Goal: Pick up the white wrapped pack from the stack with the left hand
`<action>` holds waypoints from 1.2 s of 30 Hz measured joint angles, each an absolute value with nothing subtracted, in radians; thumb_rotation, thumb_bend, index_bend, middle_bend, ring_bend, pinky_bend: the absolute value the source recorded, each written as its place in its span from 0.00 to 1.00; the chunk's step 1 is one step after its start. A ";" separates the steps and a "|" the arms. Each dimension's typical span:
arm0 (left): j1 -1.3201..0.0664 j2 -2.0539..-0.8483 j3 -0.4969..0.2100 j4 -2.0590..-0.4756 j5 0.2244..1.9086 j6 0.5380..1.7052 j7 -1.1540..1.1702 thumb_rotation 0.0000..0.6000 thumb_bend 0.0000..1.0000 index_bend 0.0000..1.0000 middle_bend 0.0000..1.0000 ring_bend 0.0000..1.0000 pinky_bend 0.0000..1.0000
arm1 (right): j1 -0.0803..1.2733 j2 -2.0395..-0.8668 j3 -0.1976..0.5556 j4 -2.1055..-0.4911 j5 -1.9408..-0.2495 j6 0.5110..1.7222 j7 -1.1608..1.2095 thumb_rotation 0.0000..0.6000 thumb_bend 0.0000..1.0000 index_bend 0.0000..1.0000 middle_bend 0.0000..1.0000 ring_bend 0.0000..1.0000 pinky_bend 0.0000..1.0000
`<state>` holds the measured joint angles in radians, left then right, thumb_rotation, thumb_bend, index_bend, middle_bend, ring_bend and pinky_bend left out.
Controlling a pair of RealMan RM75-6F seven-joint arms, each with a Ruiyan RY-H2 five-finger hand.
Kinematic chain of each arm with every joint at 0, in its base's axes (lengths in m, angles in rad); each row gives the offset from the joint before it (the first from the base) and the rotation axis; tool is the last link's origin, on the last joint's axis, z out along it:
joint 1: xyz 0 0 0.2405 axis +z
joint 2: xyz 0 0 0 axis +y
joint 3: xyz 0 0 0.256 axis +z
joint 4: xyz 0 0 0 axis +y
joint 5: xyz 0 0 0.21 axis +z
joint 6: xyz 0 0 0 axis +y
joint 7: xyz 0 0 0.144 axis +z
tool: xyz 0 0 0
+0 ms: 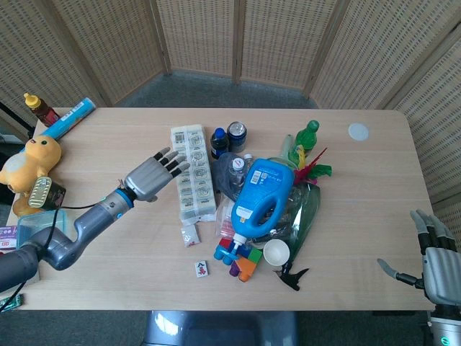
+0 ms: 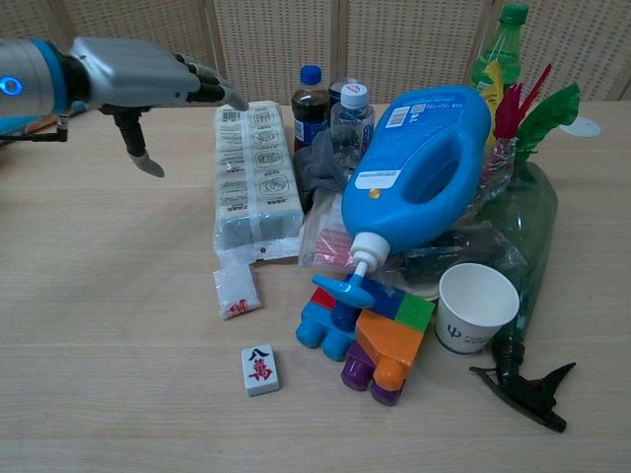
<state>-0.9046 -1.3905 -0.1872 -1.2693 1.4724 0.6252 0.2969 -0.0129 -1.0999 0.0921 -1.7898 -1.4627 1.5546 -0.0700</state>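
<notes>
- Head view shows us the left hand reached out over the table, fingers spread and holding nothing, its fingertips just at the 9 o'clock edge of the white wrapped pack
- We see the same left hand in the chest view, flat with fingers extended toward the far end of the white wrapped pack, thumb hanging down; whether it touches the pack we cannot tell
- We find the pack lying lengthwise on the table at 9 o'clock of the pile, its long side beside the blue detergent jug and the small bottles
- We note a small sachet just at 6 o'clock of the pack, and a mahjong tile further toward 6 o'clock
- We see coloured toy blocks under the jug's spout, with a paper cup at their 3 o'clock
- We see the right hand at the table's 4 o'clock corner, well apart from the pile, fingers apart and holding nothing
- We spot a yellow plush toy at the 9 o'clock edge of the table
</notes>
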 measured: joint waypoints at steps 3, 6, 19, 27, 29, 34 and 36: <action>-0.949 -1.461 -0.188 -1.210 1.444 0.587 0.323 1.00 0.00 0.00 0.00 0.00 0.00 | -0.011 -1.099 0.094 -1.784 -1.451 1.548 -0.057 0.62 0.00 0.00 0.00 0.00 0.00; -0.984 -1.521 -0.183 -1.158 1.420 0.559 0.346 1.00 0.00 0.00 0.00 0.00 0.00 | -0.011 -1.095 0.096 -1.783 -1.448 1.546 -0.046 0.62 0.00 0.00 0.00 0.00 0.00; -1.052 -1.688 -0.140 -0.993 1.302 0.504 0.427 1.00 0.00 0.00 0.00 0.00 0.00 | -0.016 -1.080 0.098 -1.787 -1.440 1.552 -0.016 0.62 0.00 0.00 0.00 0.00 0.00; -1.050 -1.708 -0.119 -0.987 1.302 0.571 0.462 1.00 0.00 0.68 0.67 0.43 0.48 | -0.016 -1.078 0.096 -1.791 -1.449 1.556 -0.010 0.62 0.00 0.00 0.00 0.00 0.00; -1.046 -1.711 -0.114 -0.987 1.309 0.598 0.469 1.00 0.00 0.88 0.89 0.64 0.68 | -0.017 -1.077 0.094 -1.794 -1.451 1.557 -0.007 0.62 0.00 0.00 0.00 0.00 0.00; -1.039 -1.707 -0.102 -0.990 1.313 0.632 0.501 1.00 0.00 0.93 0.94 0.70 0.73 | -0.018 -1.076 0.091 -1.796 -1.457 1.558 -0.011 0.62 0.00 0.00 0.00 0.00 0.00; -1.037 -1.697 -0.103 -1.003 1.311 0.644 0.507 1.00 0.00 0.93 0.94 0.70 0.73 | -0.018 -1.076 0.089 -1.797 -1.459 1.557 -0.014 0.62 0.00 0.00 0.00 0.00 0.00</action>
<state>-1.0366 -1.6970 -0.1026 -1.0026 1.3108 0.6437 0.5074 -0.0179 -1.0759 0.0887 -1.7967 -1.4585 1.5570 -0.0136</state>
